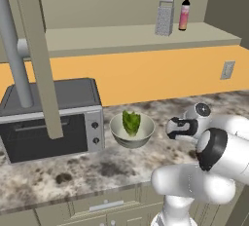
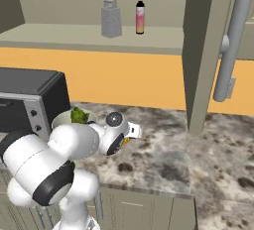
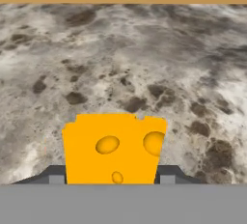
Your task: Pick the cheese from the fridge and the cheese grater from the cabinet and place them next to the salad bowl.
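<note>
Pinching the cheese [image 3: 115,147], hand [image 3: 110,179] hovers over counter [image 3: 144,59] (fingers w/ wedge between).

You see the cheese [image 3: 115,148] cut off below, the hand's [image 3: 113,178] fingertips gripping it on both sides.

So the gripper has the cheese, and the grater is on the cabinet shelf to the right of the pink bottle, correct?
Not quite: the cheese grater stands left of the pink bottle on the cabinet shelf, as both base views show. The gripper does hold the cheese.
</note>
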Tool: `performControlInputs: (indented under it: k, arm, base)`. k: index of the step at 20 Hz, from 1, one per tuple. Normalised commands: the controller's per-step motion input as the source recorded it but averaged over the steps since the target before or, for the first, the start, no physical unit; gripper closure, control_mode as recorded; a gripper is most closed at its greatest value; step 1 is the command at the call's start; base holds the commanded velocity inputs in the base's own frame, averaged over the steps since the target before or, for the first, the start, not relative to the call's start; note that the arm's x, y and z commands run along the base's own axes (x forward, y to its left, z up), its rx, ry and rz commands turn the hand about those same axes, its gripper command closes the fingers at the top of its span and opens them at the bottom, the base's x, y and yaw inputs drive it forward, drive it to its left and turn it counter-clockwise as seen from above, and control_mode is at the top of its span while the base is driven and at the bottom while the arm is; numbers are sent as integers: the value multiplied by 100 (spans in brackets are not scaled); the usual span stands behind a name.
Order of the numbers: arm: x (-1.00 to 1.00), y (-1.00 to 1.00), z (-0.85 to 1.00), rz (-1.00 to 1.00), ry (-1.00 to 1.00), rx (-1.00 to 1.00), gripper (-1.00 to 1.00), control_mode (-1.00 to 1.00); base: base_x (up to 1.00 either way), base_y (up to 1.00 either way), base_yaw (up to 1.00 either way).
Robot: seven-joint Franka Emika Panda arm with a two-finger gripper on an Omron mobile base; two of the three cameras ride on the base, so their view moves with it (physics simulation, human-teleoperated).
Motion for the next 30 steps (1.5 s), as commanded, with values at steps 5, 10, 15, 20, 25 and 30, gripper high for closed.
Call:
performControlInputs:
  k: [5, 10, 15, 20, 25, 30]
  arm:
    - [35, -20, -30, 0, 0, 0, 100, -100]
    - [22, -3, -14, 0, 2, 0, -100, -100]
    - [0, -5, 3, 0, 1, 0, -100, -100]
    - [0, -4, 33, 0, 0, 0, -100, -100]
    - [-2, 0, 91, 0, 0, 0, -100, -100]
    - [-3, 0, 100, 0, -1, -4, -100, -100]
  base:
    - [0, 0, 0]
    - [0, 0, 0]
    - [0, 0, 0]
    - [0, 0, 0]
    - [0, 0, 0]
    - [0, 0, 0]
